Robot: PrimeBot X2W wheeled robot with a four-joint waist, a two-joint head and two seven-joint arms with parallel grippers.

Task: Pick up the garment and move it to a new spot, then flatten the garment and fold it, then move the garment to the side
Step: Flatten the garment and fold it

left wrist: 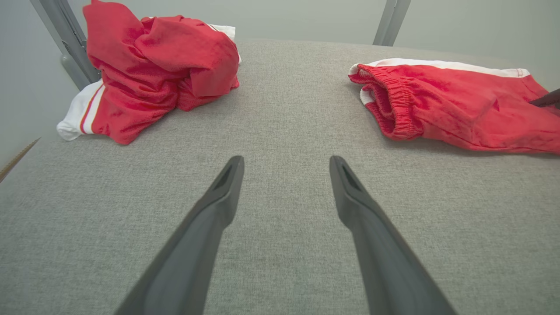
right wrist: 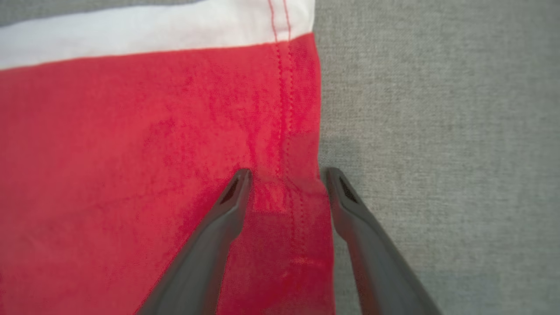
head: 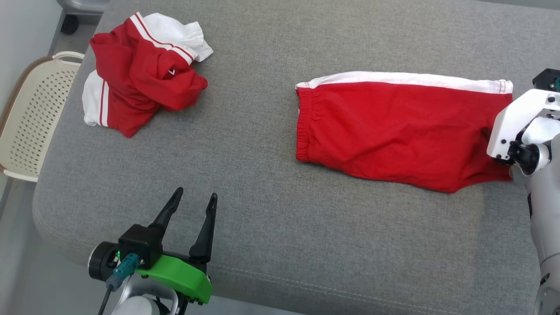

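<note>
The garment [head: 393,127], red shorts with a white side band and an elastic waist, lies flat on the right half of the grey padded surface [head: 280,227]. It also appears in the left wrist view [left wrist: 459,109]. My right gripper [right wrist: 286,175] is open and pressed low onto the garment [right wrist: 131,175] at its right hem. One finger rests on the red cloth and the other sits just past the hem edge, on the grey surface. My left gripper [head: 196,194] hovers open near the front left edge, far from the garment, with nothing between its fingers [left wrist: 286,162].
A second crumpled red and white garment [head: 140,78] sits at the far left corner [left wrist: 153,74]. A cream perforated basket [head: 30,127] stands off the surface's left edge. Bare grey padding spreads between the two garments and along the front.
</note>
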